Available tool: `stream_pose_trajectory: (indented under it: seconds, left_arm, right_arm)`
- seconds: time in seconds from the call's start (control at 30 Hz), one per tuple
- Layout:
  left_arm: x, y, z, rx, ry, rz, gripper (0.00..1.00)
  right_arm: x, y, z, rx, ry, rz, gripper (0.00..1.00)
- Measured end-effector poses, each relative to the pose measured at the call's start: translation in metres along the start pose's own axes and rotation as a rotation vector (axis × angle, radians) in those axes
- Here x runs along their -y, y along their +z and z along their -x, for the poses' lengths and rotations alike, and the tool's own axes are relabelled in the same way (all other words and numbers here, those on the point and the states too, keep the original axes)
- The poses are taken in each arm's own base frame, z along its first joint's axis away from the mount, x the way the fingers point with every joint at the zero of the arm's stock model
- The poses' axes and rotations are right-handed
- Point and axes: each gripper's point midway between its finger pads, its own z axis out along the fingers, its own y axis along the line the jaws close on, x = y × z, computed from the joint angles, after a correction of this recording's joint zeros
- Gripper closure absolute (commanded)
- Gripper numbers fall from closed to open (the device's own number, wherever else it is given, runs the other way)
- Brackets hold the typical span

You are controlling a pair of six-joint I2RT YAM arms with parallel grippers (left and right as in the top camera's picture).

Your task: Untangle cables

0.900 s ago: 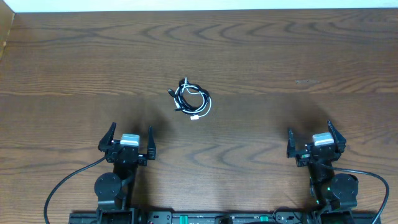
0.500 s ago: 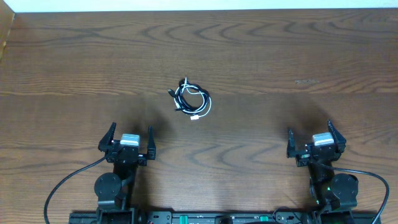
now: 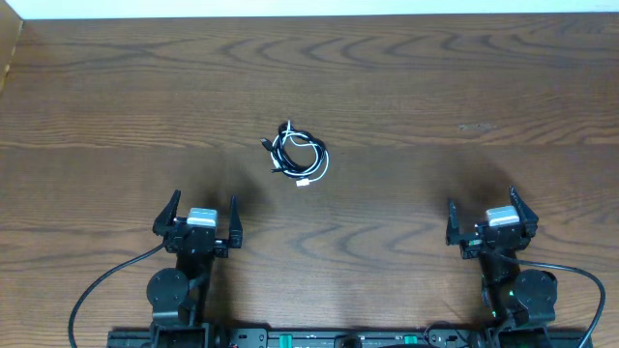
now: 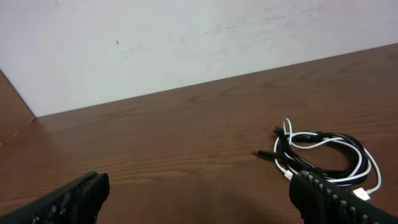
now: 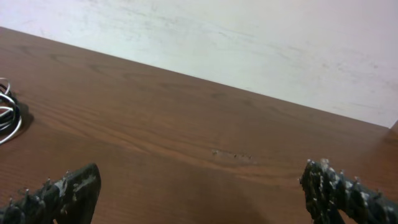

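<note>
Nothing had moved: the cables lay tangled on the desk, the left hand and right hand both spread apart and empty, untangling not yet begun.

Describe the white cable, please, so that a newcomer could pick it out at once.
On the brown wooden table, slightly left of centre, lies one small coiled tangle of cords. The white cable is the thin pale cord looped through it, its white plug poking out toward the robot. The black cable wound with it is dark.
</note>
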Motion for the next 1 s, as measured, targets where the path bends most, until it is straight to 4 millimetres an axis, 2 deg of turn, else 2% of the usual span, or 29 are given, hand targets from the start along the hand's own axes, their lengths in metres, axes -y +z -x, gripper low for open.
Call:
stream_pose_trajectory:
  seconds: [0.47, 0.63, 0.77, 0.9, 1.0]
  left_arm:
    - [0.0, 0.0, 0.0, 0.0, -0.012, 0.0, 0.02]
    - [0.0, 0.0, 0.0, 0.001, -0.049, -0.001, 0.02]
    - [0.003, 0.0, 0.001, 0.0, -0.061, -0.019, 0.02]
    - [0.011, 0.002, -0.008, -0.052, -0.078, -0.063, 0.03]
    - [0.018, 0.004, -0.021, -0.136, -0.095, -0.106, 0.03]
  right_arm:
    - [0.0, 0.0, 0.001, 0.003, 0.0, 0.001, 0.01]
    - [-0.009, -0.001, 0.019, 0.081, -0.004, 0.06, 0.01]
    - [-0.021, -0.002, 0.022, 0.096, -0.007, 0.128, 0.01]
    - [-0.031, -0.003, 0.025, 0.095, -0.007, 0.19, 0.01]
    - [-0.035, -0.003, 0.034, 0.084, -0.016, 0.226, 0.01]
